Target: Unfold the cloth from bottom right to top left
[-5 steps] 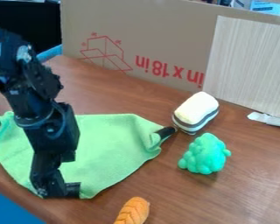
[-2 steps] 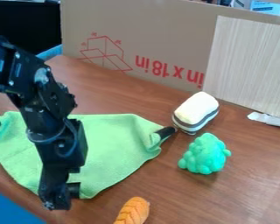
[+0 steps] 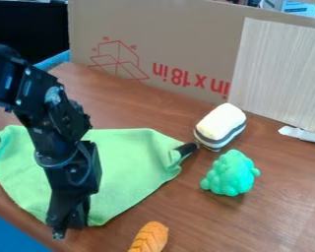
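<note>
Brown wood grain runs across the table [image 3: 265,216]. Over the near edge of the green cloth [image 3: 134,172] hangs the black gripper [image 3: 66,229], open or closed I can't tell. The cloth lies mostly spread, its right corner bunched. Right of it sit a striped block [image 3: 220,125] and lumpy green toy [image 3: 230,173]; cardboard [image 3: 180,44] stands behind.

The cloth [image 3: 134,162] lies near the left edge of the bench [image 3: 219,226] (bread [image 3: 151,238] before it), block [image 3: 219,125] and lump [image 3: 230,173] right, cardboard [image 3: 173,44] behind.

Blk robot arm [image 3: 67,120], boxy segs, sm. pale screws [image 3: 18,102], dk. looped cable [image 3: 90,172], whitish patch [image 3: 53,95]
</note>
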Robot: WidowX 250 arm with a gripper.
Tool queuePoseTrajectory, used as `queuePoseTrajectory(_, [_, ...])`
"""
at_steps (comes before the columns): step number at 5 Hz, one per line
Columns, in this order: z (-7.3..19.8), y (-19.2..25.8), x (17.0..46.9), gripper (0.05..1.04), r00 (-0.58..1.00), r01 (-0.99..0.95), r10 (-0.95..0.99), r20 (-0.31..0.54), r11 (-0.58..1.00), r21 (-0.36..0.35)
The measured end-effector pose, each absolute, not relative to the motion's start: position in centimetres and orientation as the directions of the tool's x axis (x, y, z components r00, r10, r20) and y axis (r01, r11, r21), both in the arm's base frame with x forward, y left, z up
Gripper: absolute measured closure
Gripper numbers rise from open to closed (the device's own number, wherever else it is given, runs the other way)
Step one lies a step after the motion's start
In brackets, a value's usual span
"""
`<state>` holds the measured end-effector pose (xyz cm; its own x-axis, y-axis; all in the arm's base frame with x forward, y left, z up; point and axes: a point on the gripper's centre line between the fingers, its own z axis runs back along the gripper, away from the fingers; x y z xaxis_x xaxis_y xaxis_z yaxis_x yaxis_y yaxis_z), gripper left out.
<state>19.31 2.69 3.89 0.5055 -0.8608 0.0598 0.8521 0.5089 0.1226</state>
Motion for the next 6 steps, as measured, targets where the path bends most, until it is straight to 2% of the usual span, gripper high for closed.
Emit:
queuePoseTrajectory(1, [3.8, 2.7, 19.2, 0.930, 0.508, 0.851, -0.860, 0.056, 0.511, 0.126])
queuePoseTrajectory(2, [3.7, 2.5, 19.1, 1.021, 0.505, 0.853, -0.861, 0.055, 0.508, 0.121])
queuePoseTrajectory(3, [4.2, 2.2, 18.8, 1.030, 0.494, 0.863, -0.866, 0.083, 0.499, 0.073])
queuePoseTrajectory(5, [9.1, 3.0, 21.1, 1.030, 0.543, 0.828, -0.803, 0.244, 0.561, 0.000])
queuePoseTrajectory(6, [9.6, 4.5, 22.5, 1.030, 0.595, 0.794, -0.761, 0.259, 0.605, -0.048])
